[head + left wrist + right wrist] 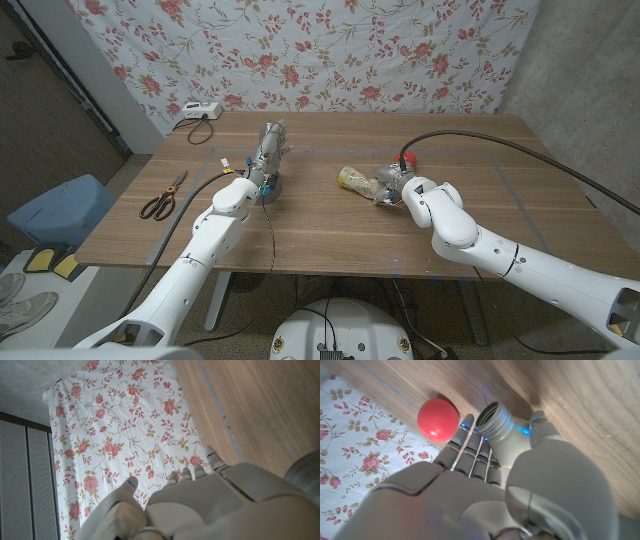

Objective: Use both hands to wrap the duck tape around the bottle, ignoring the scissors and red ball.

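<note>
Head view. Bottle (366,181) lies on its side near the middle of the wooden table (330,235), its yellowish end pointing away from the right hand (398,184). That hand sits over the bottle's neck end; it is about half open around the neck, and opening. The red ball (407,158) sits just beyond the bottle's neck end, touching or nearly touching the hand, not held. The left hand (268,150) is held level, well to the left of the bottle, fingers pointing toward the backdrop. A grey roll, the duck tape (269,186), sits at its base. The hand does not have hold of the roll. The scissors (163,198) lie far out beyond the tape, on the side away from the bottle, near the table's left edge. A white device (199,111) with a cable rests at the far left corner.

Left wrist view. Palm of the left hand, fingers (192,474) extended and close together against the floral backdrop (110,435). A grey curve at the frame edge is likely the tape roll. The hand is open.

Right wrist view. Fingers and thumb are on either side of the bottle just below its open threaded mouth. Not a firm hold; the hand is opening. The ball lies just beside the mouth, apart from it.
</note>
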Controlling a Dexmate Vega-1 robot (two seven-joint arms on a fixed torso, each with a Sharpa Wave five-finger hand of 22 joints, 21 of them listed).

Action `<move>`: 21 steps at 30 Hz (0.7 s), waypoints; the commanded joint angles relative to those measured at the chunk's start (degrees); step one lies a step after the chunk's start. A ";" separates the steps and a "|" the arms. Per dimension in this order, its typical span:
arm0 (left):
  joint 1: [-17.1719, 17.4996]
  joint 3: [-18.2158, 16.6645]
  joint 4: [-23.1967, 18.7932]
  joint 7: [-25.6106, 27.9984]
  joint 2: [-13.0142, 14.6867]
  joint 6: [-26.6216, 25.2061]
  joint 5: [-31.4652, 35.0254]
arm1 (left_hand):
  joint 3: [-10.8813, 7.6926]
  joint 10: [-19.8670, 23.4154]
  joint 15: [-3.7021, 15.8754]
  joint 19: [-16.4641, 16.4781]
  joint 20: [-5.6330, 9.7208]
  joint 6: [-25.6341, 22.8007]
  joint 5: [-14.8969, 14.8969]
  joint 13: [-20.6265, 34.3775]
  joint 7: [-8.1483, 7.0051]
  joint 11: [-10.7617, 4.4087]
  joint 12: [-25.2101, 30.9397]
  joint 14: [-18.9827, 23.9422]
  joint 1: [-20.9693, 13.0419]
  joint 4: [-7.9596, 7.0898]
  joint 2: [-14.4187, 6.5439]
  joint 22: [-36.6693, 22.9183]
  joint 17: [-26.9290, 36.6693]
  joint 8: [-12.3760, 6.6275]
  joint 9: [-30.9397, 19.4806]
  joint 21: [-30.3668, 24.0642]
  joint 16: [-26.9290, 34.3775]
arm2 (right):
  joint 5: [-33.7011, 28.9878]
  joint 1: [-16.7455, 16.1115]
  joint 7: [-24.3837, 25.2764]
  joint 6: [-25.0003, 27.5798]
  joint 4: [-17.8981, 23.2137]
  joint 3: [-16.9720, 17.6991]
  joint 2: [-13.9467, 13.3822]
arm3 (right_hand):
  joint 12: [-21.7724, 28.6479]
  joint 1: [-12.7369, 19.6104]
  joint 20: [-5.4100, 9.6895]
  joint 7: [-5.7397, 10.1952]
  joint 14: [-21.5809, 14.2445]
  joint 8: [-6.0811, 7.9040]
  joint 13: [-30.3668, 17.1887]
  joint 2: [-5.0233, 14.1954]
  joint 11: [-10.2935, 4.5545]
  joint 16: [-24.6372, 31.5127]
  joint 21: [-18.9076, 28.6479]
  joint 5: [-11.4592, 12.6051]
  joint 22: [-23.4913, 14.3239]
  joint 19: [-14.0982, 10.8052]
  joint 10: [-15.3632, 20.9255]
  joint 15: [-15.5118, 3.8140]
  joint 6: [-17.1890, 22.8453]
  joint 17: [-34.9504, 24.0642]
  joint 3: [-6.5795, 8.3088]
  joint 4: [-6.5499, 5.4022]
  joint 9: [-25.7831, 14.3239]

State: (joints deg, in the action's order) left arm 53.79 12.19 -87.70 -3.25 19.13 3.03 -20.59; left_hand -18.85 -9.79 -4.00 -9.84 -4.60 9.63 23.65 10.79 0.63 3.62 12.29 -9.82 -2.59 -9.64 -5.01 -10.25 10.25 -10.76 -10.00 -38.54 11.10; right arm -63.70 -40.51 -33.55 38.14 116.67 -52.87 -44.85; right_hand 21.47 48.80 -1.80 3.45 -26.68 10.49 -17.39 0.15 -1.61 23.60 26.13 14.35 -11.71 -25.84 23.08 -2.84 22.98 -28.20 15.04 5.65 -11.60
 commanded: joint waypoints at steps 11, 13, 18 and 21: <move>-0.46 0.15 0.61 0.05 -0.42 0.21 0.02 | 0.14 -3.15 0.01 -4.97 -0.56 3.76 0.20 0.24 0.28 0.48 -0.20 -4.48 -0.48 0.03 -3.45 -0.27 0.10 0.22 -0.16 0.51 -0.22 | 1.61 9.96 -26.22 -3.47 -3.89 -2.76 4.28 | -8.53 -8.86 -1.78 -2.20 15.88 -0.13 0.54 -8.00 3.83 -9.44 -3.46 3.21 0.35 8.82 -15.77 2.16 -16.57 3.18 -9.84 -2.15 -0.23; -0.43 0.15 0.54 0.05 -0.34 0.09 0.07 | 0.13 -3.22 -0.02 -4.94 -0.60 3.77 0.20 0.24 0.30 0.49 -0.23 -4.46 -0.49 0.03 -3.47 -0.27 0.10 0.22 -0.16 0.54 -0.21 | 2.27 10.42 -26.62 -3.32 -3.99 -2.55 4.64 | -8.69 -9.37 -2.09 -3.17 16.23 0.07 0.62 -8.50 4.49 -9.69 -3.55 3.41 0.37 8.86 -15.97 2.77 -16.82 3.40 -10.54 -2.28 -0.23; -0.54 0.21 0.59 0.12 -0.27 0.00 0.27 | 0.07 -3.34 -0.03 -4.99 -0.55 3.95 0.21 0.24 0.37 0.51 -0.28 -4.58 -0.56 0.06 -3.56 -0.27 0.10 0.27 -0.16 0.66 -0.25 | 4.77 11.71 -27.76 -2.31 -4.54 -1.80 5.63 | -8.65 -13.31 -3.85 -6.44 15.92 0.71 0.87 -9.05 6.86 -9.83 -3.56 4.09 0.39 8.25 -15.28 5.38 -16.75 4.00 -13.36 -4.06 -0.29; -0.77 0.31 0.79 0.07 -0.27 0.00 0.40 | 0.03 -3.42 -0.05 -5.00 -0.54 4.04 0.22 0.25 0.41 0.46 -0.31 -4.60 -0.63 0.10 -3.59 -0.27 0.09 0.29 -0.17 0.72 -0.26 | 5.68 12.19 -27.67 -0.85 -4.71 -1.63 6.06 | -8.37 -16.34 -4.90 -8.43 15.01 1.15 0.90 -8.78 8.24 -9.60 -3.49 4.49 0.38 7.69 -14.32 6.51 -16.06 4.32 -15.05 -5.60 -0.33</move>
State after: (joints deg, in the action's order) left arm 53.36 12.34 -87.19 -3.26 18.82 3.22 -20.56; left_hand -18.85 -9.78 -4.00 -9.84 -4.59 9.63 23.64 10.79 0.62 4.02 12.07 -9.82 -2.59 -9.64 -5.01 -10.25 10.24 -10.76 -10.00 -38.09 11.10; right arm -61.60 -31.47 -56.59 35.71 113.17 -54.79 -40.85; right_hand 12.78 34.62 -5.71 -3.53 -10.96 11.13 -16.33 -8.93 5.63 13.96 22.60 18.38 -11.18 -17.78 8.18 2.80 6.45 -23.96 1.33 0.86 -11.57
